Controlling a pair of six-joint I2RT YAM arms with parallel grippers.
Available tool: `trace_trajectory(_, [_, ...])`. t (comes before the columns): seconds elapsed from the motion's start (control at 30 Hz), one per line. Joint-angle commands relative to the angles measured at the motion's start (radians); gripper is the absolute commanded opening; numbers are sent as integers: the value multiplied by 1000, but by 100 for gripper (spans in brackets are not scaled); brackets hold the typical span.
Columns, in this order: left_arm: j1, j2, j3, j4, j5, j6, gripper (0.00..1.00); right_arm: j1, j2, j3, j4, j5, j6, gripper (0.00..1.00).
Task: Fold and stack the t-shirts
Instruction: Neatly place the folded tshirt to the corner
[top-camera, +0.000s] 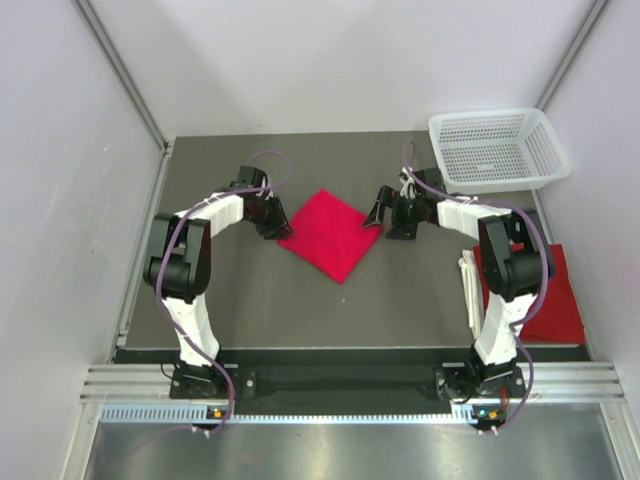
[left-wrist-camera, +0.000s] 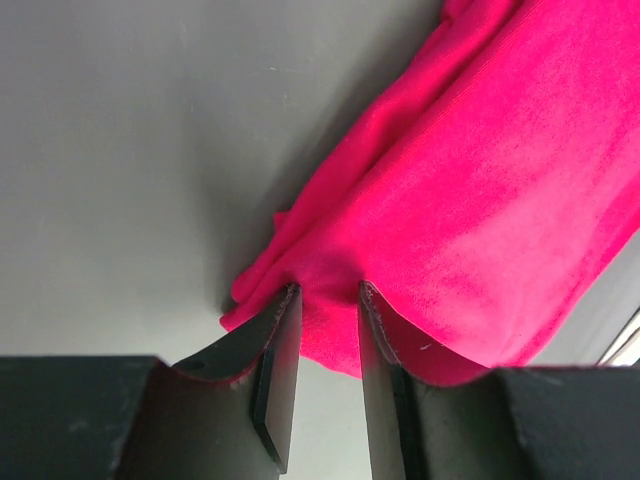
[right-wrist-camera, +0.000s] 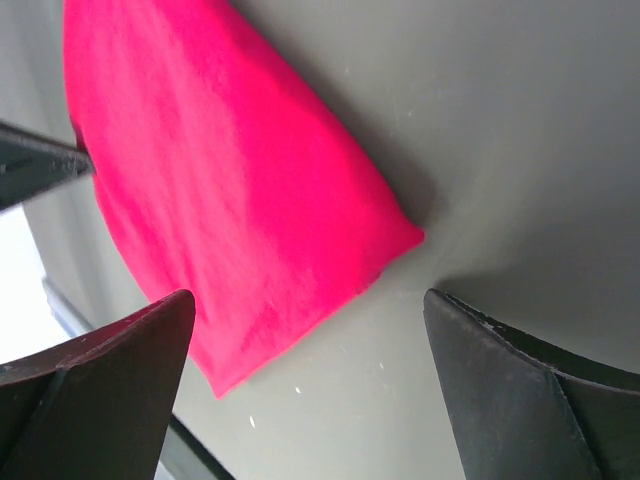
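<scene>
**Findings: one folded t-shirt at table centre, left gripper at one corner**

The table (top-camera: 260, 300) is viewed from above, with 6 o'clock taken as the edge where both arms are bolted.

At about 4 o'clock, close to the near edge and partly covered by the right arm, a second t-shirt (top-camera: 558, 300) is seen lying flat. How it is folded cannot be told.

At the centre, a folded t-shirt (top-camera: 325, 235) is laid flat as a red diamond, one corner pointing to 6 o'clock.

At its 9 o'clock corner the left gripper (top-camera: 272, 225) is set. In the left wrist view its jaws are seen drawn narrow, with a gap left between them and the cloth loose beneath the fingertips.

At the 3 o'clock corner the right gripper (top-camera: 378, 212) is placed just beside the shirt. Its jaws are spread wide and nothing is held.

At about 1 o'clock, in the far right corner, a white mesh basket (top-camera: 490, 150) is noted, well apart from both shirts.
</scene>
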Motion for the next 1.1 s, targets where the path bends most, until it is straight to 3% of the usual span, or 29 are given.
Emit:
trace_trajectory(0.0, [1,28,-23,53,-46,7,34,61,54,-42,1,187,71,100])
trace_trajectory(0.3, [-14,-35,50,-19,-52,-44,34,124,31,-101,103,316,249,100])
trace_trajectory(0.6, [-232,-78,60,24,-118,-162,35,129,-30,-242,322,297,328,100])
trace_trajectory(0.93, [-258,7,0,61,-129,-173,34,98,-47,-426,860,94,418,95])
trace_trajectory(1.07, [-258,20,-8,53,-146,-165,34,89,-37,-456,978,34,455,91])
